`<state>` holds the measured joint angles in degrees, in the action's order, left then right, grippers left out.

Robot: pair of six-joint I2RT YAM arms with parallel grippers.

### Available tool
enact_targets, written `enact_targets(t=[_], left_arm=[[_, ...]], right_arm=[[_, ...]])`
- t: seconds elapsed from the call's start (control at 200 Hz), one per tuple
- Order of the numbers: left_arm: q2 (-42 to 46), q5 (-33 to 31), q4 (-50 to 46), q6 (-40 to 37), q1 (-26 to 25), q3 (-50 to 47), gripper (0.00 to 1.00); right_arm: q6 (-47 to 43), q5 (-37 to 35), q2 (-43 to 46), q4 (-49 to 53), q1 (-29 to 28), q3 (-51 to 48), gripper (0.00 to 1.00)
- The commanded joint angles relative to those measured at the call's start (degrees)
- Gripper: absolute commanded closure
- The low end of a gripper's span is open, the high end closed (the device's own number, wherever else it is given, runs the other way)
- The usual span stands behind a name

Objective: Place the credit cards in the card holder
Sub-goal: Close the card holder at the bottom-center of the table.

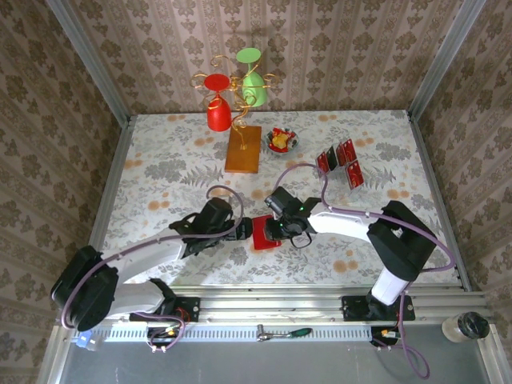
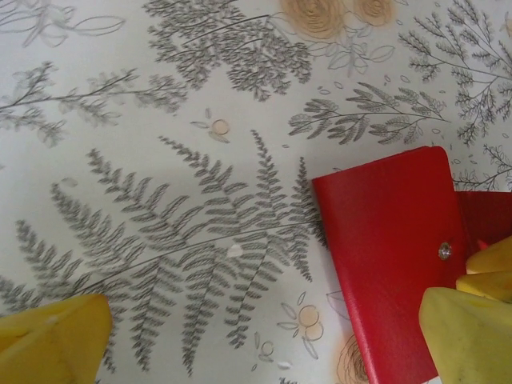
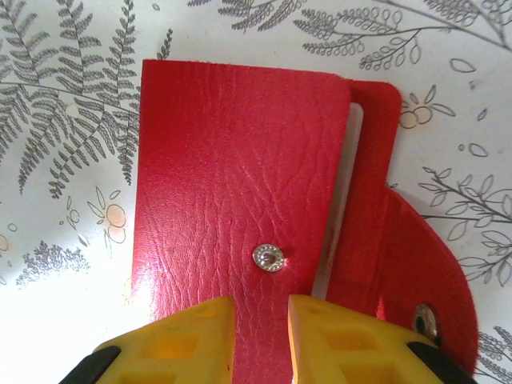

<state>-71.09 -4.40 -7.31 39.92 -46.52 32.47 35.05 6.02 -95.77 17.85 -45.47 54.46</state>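
Note:
The card holder (image 1: pixel 261 234) is a flat red wallet lying at the table's near middle, between both grippers. In the right wrist view the card holder (image 3: pixel 232 184) has its snap flap (image 3: pixel 416 264) folded out to the right. My right gripper (image 3: pixel 262 308) hovers low over it, and red leather shows through the narrow gap between its yellow fingers. My left gripper (image 2: pixel 256 356) is wide open over bare tablecloth, its right finger (image 2: pixel 468 336) by the card holder (image 2: pixel 392 248). Several red credit cards (image 1: pixel 341 162) with black bands stand at the back right.
An orange wooden slab (image 1: pixel 243 150) at the back middle carries a wire stand with a red cup (image 1: pixel 218 113) and a green cup (image 1: pixel 254 86). A small bowl of sweets (image 1: pixel 282 141) sits beside it. Patterned walls close in three sides.

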Motion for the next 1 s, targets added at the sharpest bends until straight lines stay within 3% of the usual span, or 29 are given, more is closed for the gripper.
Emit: enact_targets(t=[0.0,0.755,0.995], left_arm=[[-2.9,-3.1,-0.5,-3.1,-1.5,3.1,0.00],[-13.3,-6.4,-0.4,-4.8,-5.1,5.8,0.00],[-15.7,-9.7,-4.1,-6.3,-7.1,7.9,0.00]], right_arm=[[1.5,-0.2,1.6,-1.9,0.7,-1.2,0.76],[2.1,1.6,2.0,-4.2,1.5,-4.1,0.78],[1.1,0.5,8.8,-0.4,5.1,-3.5,0.77]])
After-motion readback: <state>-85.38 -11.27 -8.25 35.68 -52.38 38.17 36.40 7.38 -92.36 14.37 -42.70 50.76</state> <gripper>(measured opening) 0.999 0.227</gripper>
